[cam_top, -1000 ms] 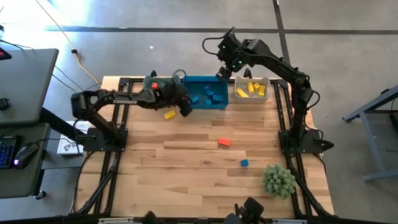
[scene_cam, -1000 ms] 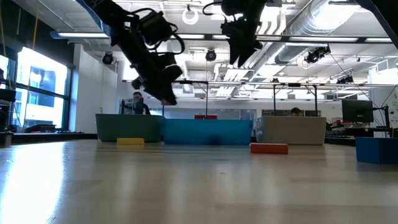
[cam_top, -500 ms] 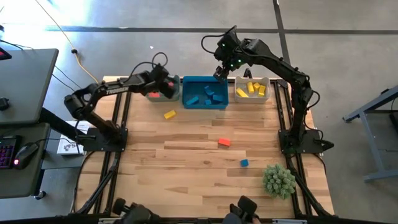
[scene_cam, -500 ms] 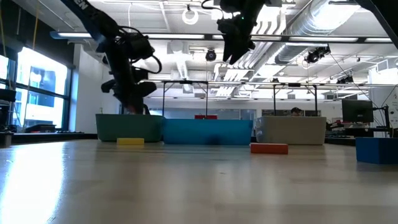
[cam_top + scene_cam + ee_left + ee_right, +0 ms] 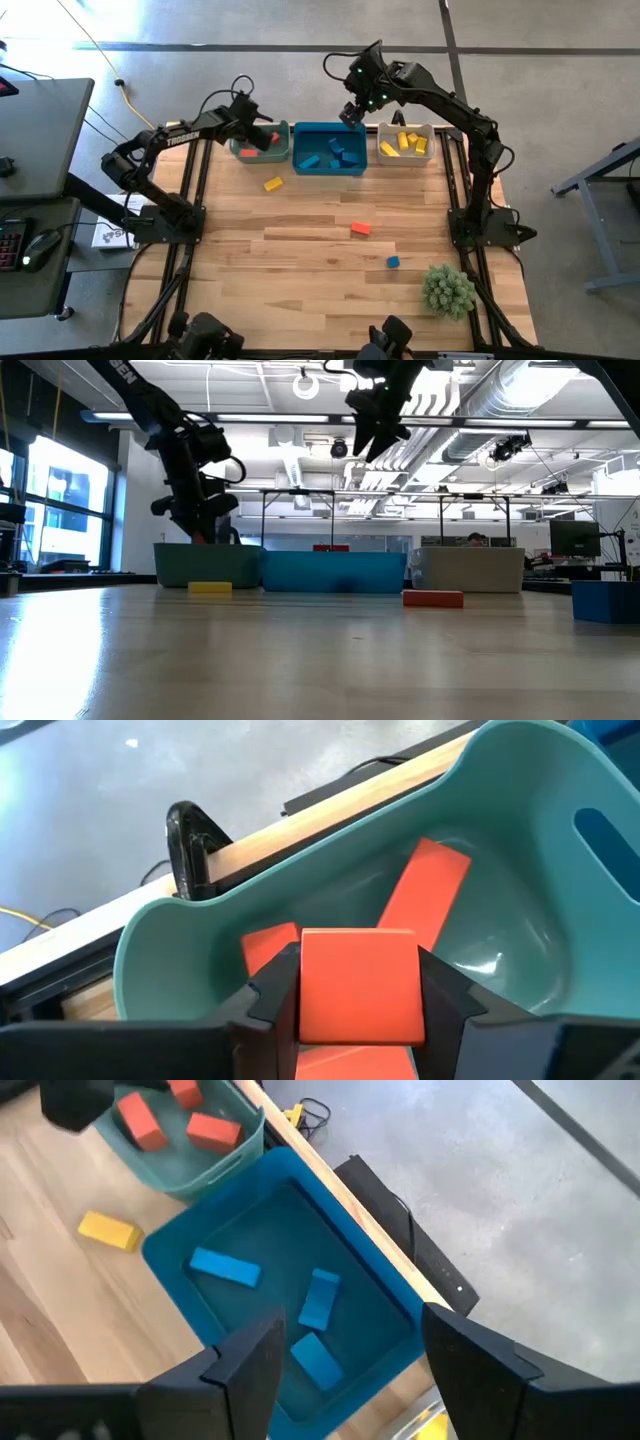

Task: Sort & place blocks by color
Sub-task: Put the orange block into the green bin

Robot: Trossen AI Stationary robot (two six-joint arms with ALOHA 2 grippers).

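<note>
My left gripper [image 5: 260,134] hovers over the teal bin [image 5: 282,128] at the table's far edge, shut on a red block [image 5: 360,960]. Three more red blocks [image 5: 428,890] lie on that bin's floor. My right gripper [image 5: 350,112] hangs open and empty above the blue bin [image 5: 298,150], which holds several blue blocks [image 5: 224,1266]. Loose on the table lie a yellow block [image 5: 272,184], a red block [image 5: 360,228] and a blue cube [image 5: 393,262]. Yellow blocks [image 5: 404,141] sit in the pale bin [image 5: 431,152]. My left gripper pinches the red block between its two fingers [image 5: 272,997], one on each of two opposite side faces [image 5: 312,982]. The fingers come from above, slanting down into the teal bin. The block is lifted clear, above the red blocks in the bin.
A spiky green plant ball [image 5: 448,290] stands near the table's near right corner. The three bins line the far edge side by side. Bare wood lies between the loose blocks and the near edge. A person [image 5: 222,525] shows in the room behind the bins.
My left gripper has carried the red block from over the table beside the yellow block toward the far edge and left, and now stands over the teal bin. My right gripper has shifted slightly left above the blue bin.
</note>
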